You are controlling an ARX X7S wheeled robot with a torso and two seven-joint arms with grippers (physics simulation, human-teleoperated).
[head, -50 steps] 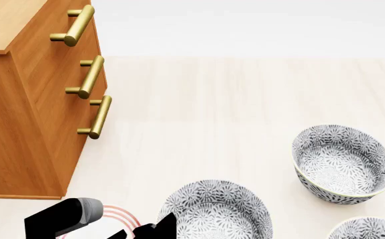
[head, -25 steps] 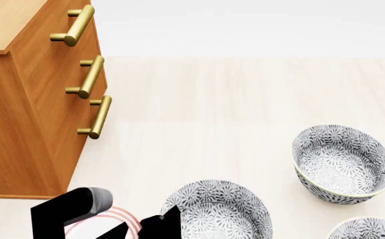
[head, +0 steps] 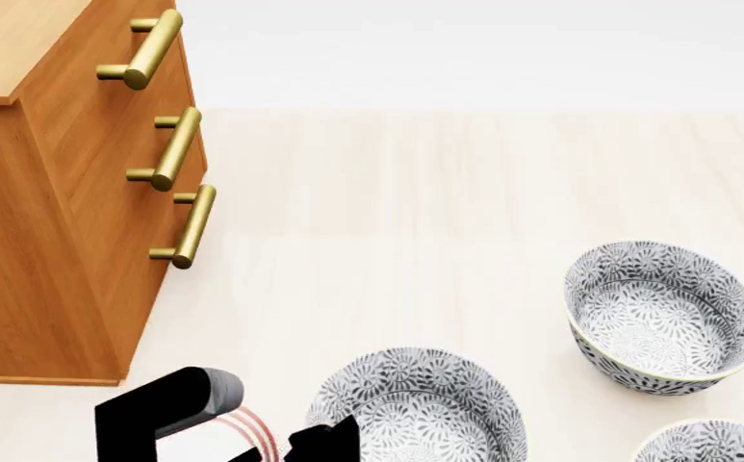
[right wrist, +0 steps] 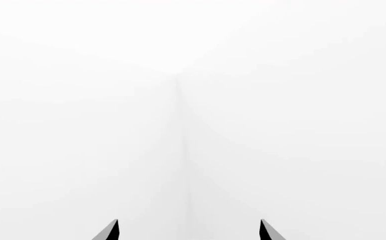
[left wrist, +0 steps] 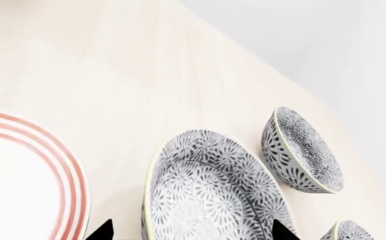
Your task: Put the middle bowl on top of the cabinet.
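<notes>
The middle bowl point(head: 421, 409), deep with a grey-black leaf pattern and a pale rim, sits at the head view's lower centre; it also fills the left wrist view point(left wrist: 209, 195). My left gripper point(left wrist: 191, 232) is open and straddles this bowl's rim on the plate side. One fingertip point(left wrist: 103, 231) hangs outside the rim and the other point(left wrist: 280, 231) over the inside. The head view shows that gripper point(head: 297, 449) at the bottom edge. The orange-brown cabinet point(head: 51, 231) stands at the left. My right gripper point(right wrist: 189, 231) is open, facing blank white.
Two look-alike bowls stand to the right, one farther back point(head: 660, 318) and one at the bottom right corner point(head: 712, 445). A white plate with red rings point(left wrist: 19, 180) lies beside the middle bowl, under my left arm point(head: 166, 409). Brass handles point(head: 172, 149) jut from the cabinet front.
My left arm has moved right, away from the plate and toward the middle bowl, so its finger now reaches the bowl's rim. The bowls have not moved.
</notes>
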